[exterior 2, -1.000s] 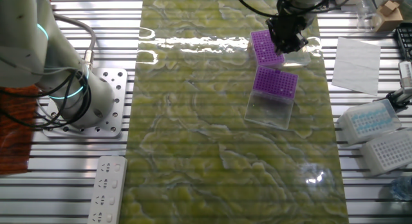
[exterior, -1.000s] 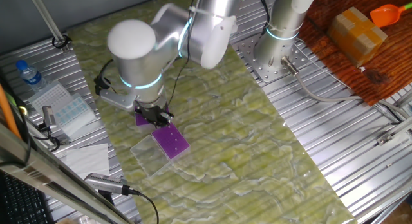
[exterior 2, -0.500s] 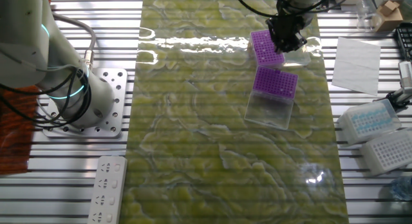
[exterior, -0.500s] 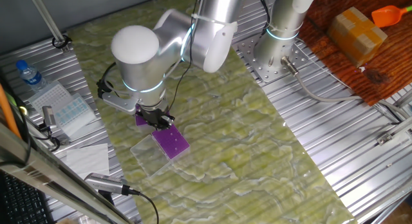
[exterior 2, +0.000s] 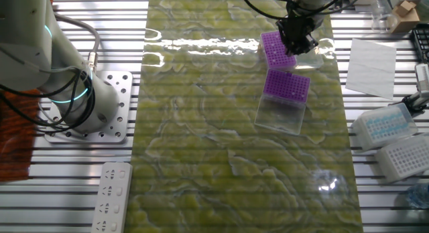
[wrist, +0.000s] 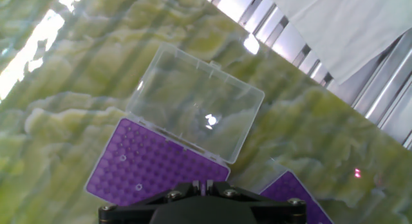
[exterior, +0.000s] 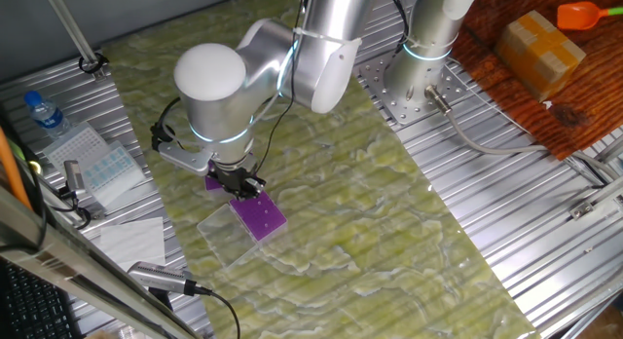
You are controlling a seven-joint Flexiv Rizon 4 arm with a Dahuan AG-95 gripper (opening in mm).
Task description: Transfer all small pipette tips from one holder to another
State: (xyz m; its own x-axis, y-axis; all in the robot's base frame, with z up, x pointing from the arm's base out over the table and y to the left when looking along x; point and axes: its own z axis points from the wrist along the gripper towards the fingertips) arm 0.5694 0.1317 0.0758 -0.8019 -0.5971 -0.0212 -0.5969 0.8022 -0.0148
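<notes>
Two purple racks lie on the green mat. In the hand view the nearer rack (wrist: 154, 169) has its clear lid (wrist: 196, 111) folded open, and a few small pipette tips (wrist: 122, 158) show as pale specks in its holes. The second purple rack (wrist: 293, 195) is at the lower right. My gripper (wrist: 209, 184) hangs low over the racks, its fingers close together with only a thin slit and no tip visible between them. In the fixed views the gripper (exterior: 240, 182) (exterior 2: 295, 43) stands over the racks (exterior: 259, 215) (exterior 2: 276, 49) (exterior 2: 287, 85).
White paper (exterior 2: 370, 57) and two pale tip boxes (exterior 2: 389, 122) lie on the metal slats beside the mat. A water bottle (exterior: 43, 112) and a cable (exterior: 195, 290) are near the mat's edge. The second arm's base (exterior 2: 100, 106) stands on the other side.
The arm's elbow has drifted slightly to the right in one fixed view. The gripper stays over the purple racks, and the racks have not moved.
</notes>
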